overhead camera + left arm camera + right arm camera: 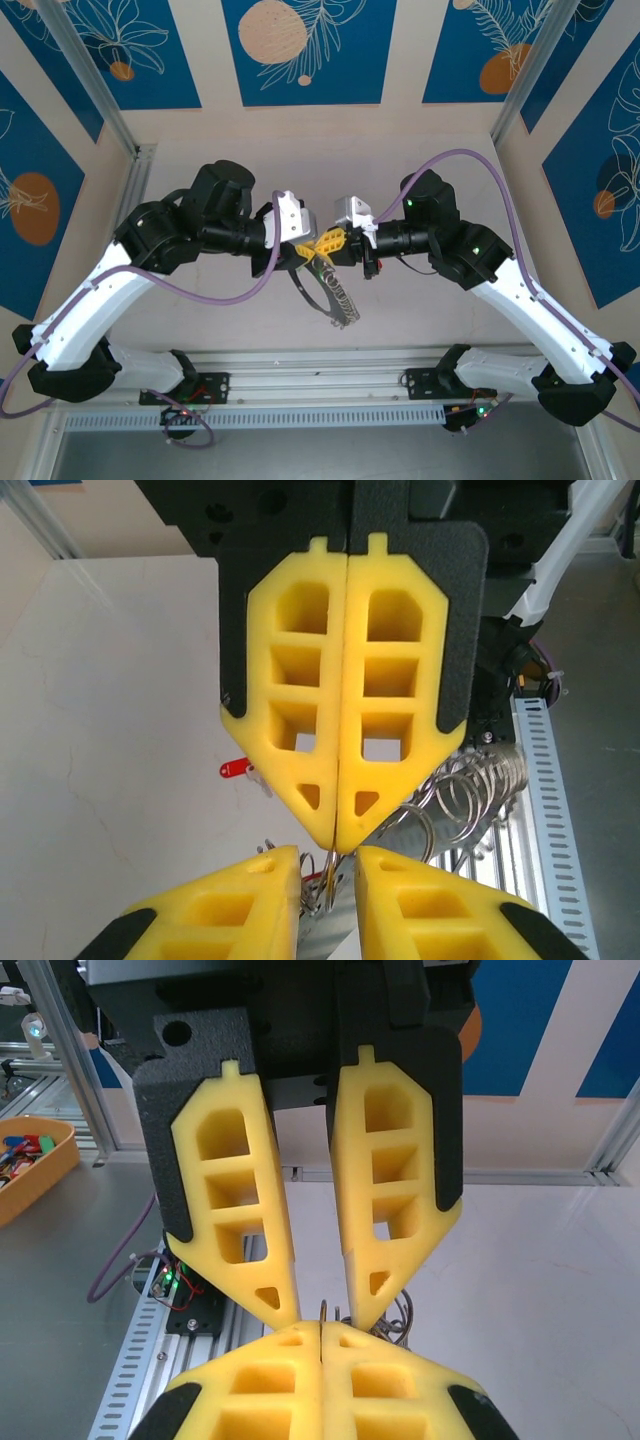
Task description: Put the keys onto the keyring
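Both grippers meet tip to tip above the middle of the table. My right gripper (334,241) (320,1332) is shut on the thin wire of the keyring (335,295) (332,865) (325,1310), which hangs down from the fingertips toward the near rail. My left gripper (312,248) (328,880) stands a little open, its yellow fingers (385,1210) on either side of the ring wire. Coiled silver loops (470,785) of the ring hang behind the right fingers (345,720). One key with a red head (236,769) lies flat on the table beyond them.
The aluminium rail (545,810) runs along the table's near edge, below the ring. An orange tray (50,1175) with small coloured items stands off the table to the left. Purple cables (470,160) loop from both arms.
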Controlling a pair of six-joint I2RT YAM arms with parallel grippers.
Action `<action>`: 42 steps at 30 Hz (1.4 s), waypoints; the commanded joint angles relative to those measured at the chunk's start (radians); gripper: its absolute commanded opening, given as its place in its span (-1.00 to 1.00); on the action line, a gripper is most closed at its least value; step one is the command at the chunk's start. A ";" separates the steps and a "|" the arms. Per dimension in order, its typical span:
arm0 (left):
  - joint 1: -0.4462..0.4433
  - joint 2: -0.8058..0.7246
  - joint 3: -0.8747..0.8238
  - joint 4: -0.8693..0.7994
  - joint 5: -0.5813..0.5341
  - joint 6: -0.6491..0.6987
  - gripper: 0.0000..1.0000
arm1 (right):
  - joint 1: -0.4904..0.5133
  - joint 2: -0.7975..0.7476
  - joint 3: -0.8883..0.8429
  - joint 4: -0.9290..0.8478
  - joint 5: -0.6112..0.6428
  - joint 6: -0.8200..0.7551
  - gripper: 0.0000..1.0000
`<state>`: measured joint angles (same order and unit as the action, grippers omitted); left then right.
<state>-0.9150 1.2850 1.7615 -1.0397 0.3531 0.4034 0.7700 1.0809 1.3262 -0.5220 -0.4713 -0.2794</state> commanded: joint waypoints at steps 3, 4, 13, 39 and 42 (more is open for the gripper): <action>-0.012 -0.022 -0.022 -0.057 -0.037 0.018 -0.54 | -0.005 -0.042 0.001 0.071 -0.019 0.005 -1.00; -0.012 -0.021 -0.022 -0.058 -0.037 0.015 -0.54 | -0.005 -0.044 0.000 0.072 -0.019 0.004 -1.00; -0.012 -0.027 -0.019 -0.062 -0.045 0.007 -0.51 | -0.008 -0.051 -0.006 0.071 -0.015 0.002 -1.00; -0.012 -0.026 -0.011 0.053 0.053 -0.026 -0.33 | -0.011 -0.056 -0.016 0.096 -0.034 0.018 -1.00; -0.012 -0.020 -0.013 0.059 0.060 -0.025 -0.35 | -0.011 -0.055 -0.019 0.098 -0.035 0.018 -1.00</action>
<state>-0.9150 1.2587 1.7470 -1.0039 0.3779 0.3908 0.7631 1.0542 1.3109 -0.4660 -0.4763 -0.2787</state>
